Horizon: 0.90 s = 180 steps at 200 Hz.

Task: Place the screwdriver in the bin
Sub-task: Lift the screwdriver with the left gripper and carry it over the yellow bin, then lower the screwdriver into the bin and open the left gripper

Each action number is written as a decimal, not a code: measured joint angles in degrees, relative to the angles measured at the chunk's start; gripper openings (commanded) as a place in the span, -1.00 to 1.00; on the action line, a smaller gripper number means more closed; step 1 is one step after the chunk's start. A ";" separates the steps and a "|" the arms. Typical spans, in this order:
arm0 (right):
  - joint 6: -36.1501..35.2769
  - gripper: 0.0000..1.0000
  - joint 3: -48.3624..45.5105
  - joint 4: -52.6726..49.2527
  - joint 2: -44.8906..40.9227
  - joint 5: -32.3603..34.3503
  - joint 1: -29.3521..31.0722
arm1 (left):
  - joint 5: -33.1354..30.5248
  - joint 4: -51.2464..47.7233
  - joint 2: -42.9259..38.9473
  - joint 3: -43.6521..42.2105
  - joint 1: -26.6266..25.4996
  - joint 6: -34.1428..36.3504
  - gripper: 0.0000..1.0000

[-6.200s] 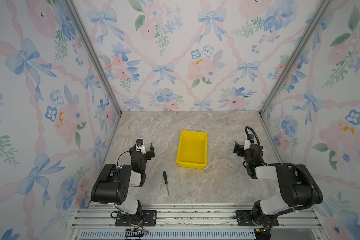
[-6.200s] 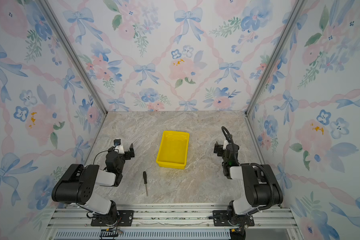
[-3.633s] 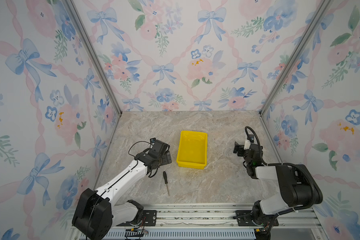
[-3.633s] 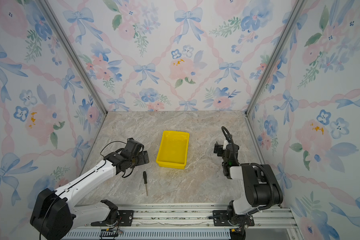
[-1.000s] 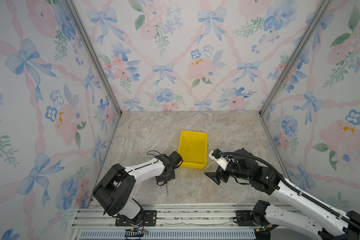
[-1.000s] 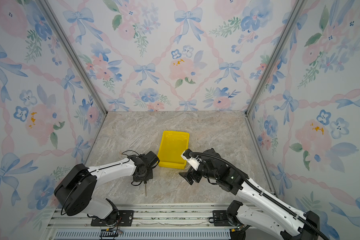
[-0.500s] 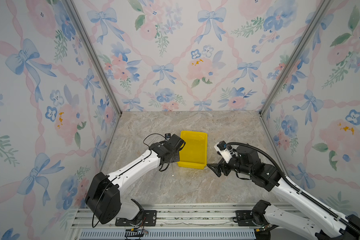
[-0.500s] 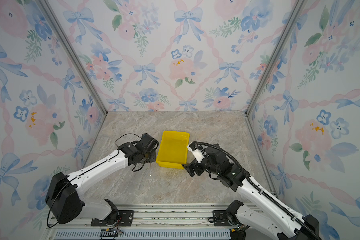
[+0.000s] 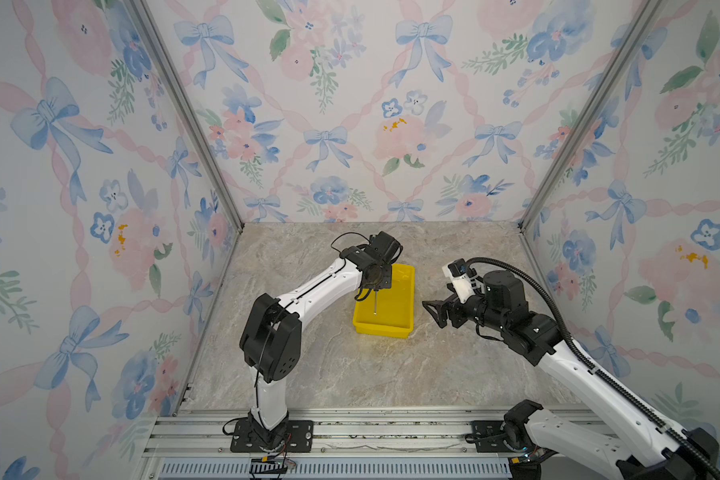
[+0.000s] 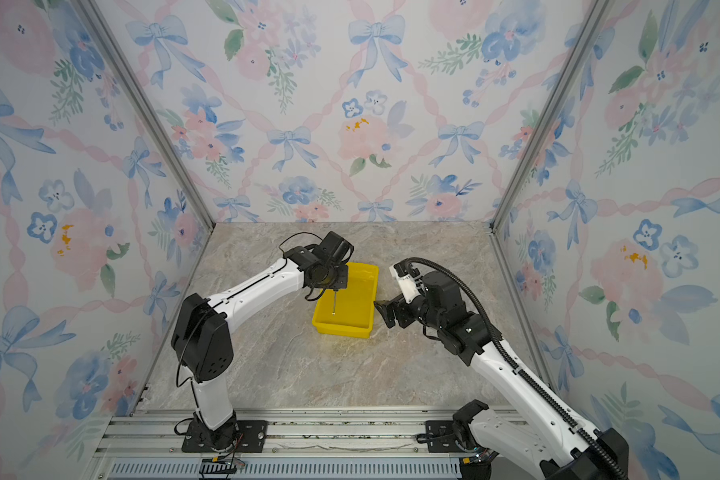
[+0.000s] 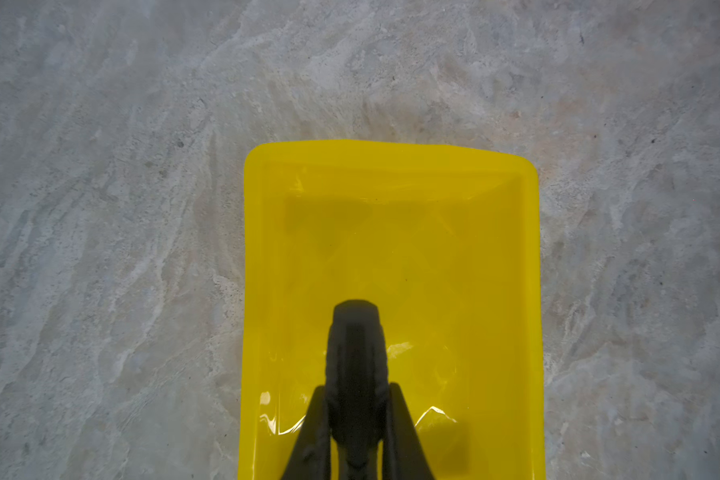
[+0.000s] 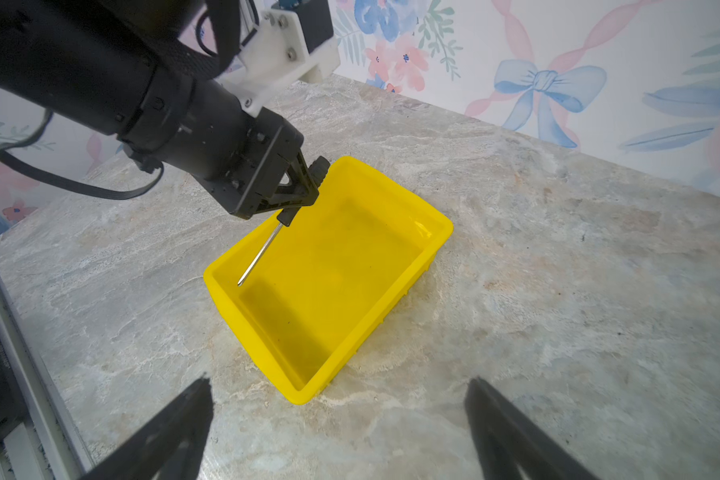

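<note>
Above the bright yellow rectangular plastic bin [image 12: 352,345], the slim screwdriver with a black handle and thin silver shaft [image 12: 267,245] hangs tilted, its tip pointing down into the bin. The black left gripper [image 12: 308,187] is pinched tight on its handle. Beside the bin's right wall, over the grey marble-patterned tabletop [image 9: 350,365], the black right gripper [image 9: 435,311] hovers, fingers spread wide, holding nothing.

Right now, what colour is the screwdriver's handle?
Black. The screwdriver handle shows best in the left wrist view.
</note>
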 measured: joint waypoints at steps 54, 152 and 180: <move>1.27 0.93 -0.31 0.59 0.02 0.74 -0.66 | 1.46 -0.09 7.76 3.43 0.00 0.61 -0.97; 1.68 0.94 -2.19 1.03 -0.28 1.51 -2.82 | 1.14 -0.07 16.94 8.41 0.02 0.59 -0.92; 1.68 0.94 -2.69 1.07 -1.79 1.51 -3.56 | 1.01 -0.07 18.91 9.53 0.02 0.59 -0.86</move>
